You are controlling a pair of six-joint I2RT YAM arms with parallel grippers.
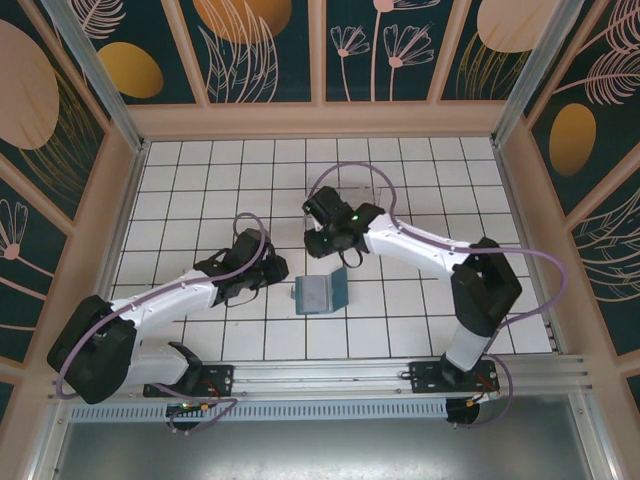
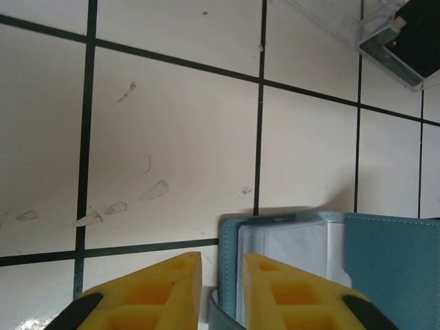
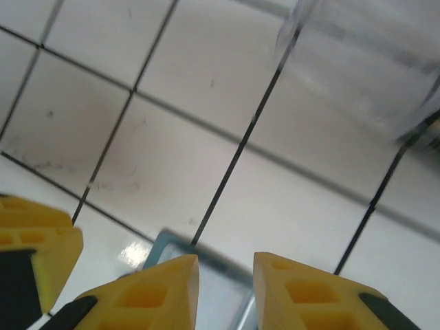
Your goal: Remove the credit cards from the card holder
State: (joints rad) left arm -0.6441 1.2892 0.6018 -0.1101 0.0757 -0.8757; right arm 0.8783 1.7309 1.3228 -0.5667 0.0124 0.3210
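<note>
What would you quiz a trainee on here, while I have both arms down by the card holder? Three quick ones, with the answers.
1. True or false: the card holder is folded shut.
2. In the left wrist view, where does the clear plastic tray appear? A) top right corner B) bottom left corner C) dead centre
3. Fill in: the left gripper has ___ fingers.

Key: 1 false, it lies open with its lining and card pockets showing. 2 A. 3 yellow.
</note>
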